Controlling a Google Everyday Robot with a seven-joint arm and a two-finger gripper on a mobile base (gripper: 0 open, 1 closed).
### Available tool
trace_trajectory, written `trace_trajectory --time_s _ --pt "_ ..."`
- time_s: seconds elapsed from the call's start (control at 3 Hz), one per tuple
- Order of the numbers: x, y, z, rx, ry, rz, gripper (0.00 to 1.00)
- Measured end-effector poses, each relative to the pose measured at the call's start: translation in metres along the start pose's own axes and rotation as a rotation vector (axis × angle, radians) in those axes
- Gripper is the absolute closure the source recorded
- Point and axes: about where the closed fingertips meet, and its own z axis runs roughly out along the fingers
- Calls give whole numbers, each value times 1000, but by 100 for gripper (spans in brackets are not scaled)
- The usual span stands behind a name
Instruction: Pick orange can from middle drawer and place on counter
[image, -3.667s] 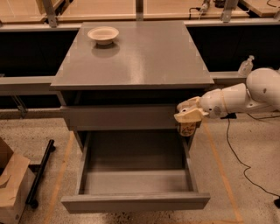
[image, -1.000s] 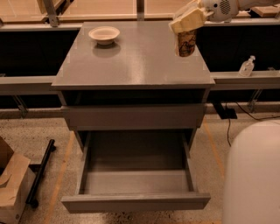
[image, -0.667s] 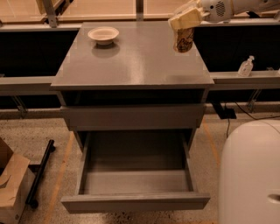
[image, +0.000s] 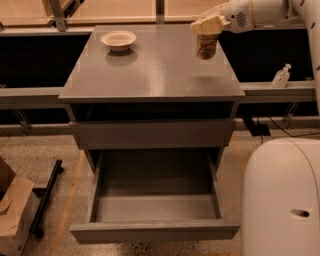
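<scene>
The can (image: 206, 47) is upright over the far right corner of the counter (image: 150, 75), out of the drawer. The counter is the broad grey top of a cabinet (image: 152, 134) in the middle of the view. It is slightly glossy and overhangs the body beneath. Under it runs a dark slot, then a shut flat front panel.

The robot's white base (image: 282, 200) fills the lower right corner. The drawer (image: 155, 231) is pulled out at the foot of the cabinet, a wide shallow grey tray with low walls and a plain front. The white arm (image: 260, 12) comes in from the upper right along the counter's far edge.

A cardboard box (image: 12, 215) sits on the speckled floor at lower left, with a black bar (image: 45, 200) lying just beside it. A cream bowl (image: 118, 40) stands on the far left part of the counter, well apart from the can.

The gripper (image: 207, 29) is at the arm's end directly above the can. Its pale fingers are clamped on the can's top, hiding the lid. The dull orange-brown body with dark print shows below them. The can's base does not touch the counter.

A small clear bottle (image: 281, 76) stands on a grey ledge to the right of the cabinet.
</scene>
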Motion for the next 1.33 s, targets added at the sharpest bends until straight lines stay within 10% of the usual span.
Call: trace_trajectory --time_s 0.33,1.33 --pt "15 -14 13 25 -5 30 100" --pt "67 -29 30 30 30 195 35"
